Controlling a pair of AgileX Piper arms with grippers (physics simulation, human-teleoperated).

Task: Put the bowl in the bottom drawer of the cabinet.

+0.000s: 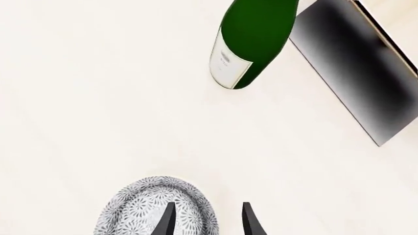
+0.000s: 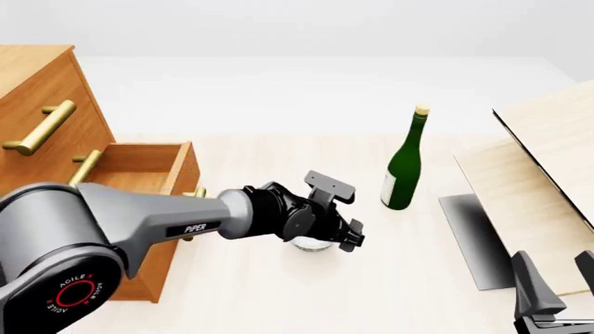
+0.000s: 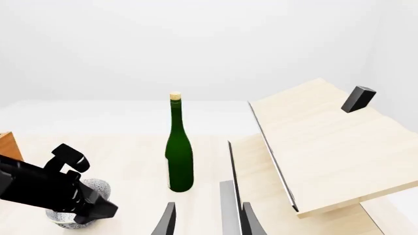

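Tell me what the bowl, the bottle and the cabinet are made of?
The bowl looks like glazed ceramic: white-grey with a fine flower-like pattern on its outside. The bottle looks like dark green glass, glossy, with a white paper label and a pale stopper that may be cork. The cabinet looks like smooth orange-brown wood with visible grain and shiny brass-coloured bar handles. It is a render, so these are guesses.

The pale tabletop (image 2: 278, 292) carries the cabinet (image 2: 42, 97) at the left edge, the bowl (image 2: 314, 244) near the middle, a green bottle (image 2: 403, 174) upright farther right, and pale boards (image 2: 529, 188) on the right
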